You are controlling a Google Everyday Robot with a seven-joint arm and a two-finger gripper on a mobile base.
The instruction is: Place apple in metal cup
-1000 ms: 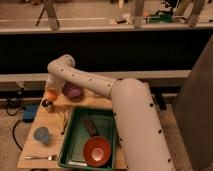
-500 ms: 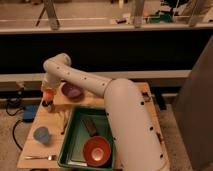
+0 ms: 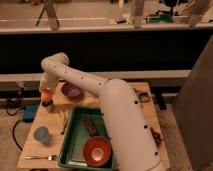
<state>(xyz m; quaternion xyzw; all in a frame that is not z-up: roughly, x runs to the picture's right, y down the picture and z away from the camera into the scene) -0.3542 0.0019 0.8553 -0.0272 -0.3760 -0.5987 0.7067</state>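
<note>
Apple (image 3: 46,94) right over metal cup (image 3: 48,105), gripper (image 3: 44,86) just above cup too; grip state can't tell. Nearly done, prob. only release left.

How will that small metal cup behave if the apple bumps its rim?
The metal cup looks short and squat, so it probably won't tip easily. It seems small and light, so it may slide on the wooden table. The end effector, at the apple, hovers just above it.
</note>
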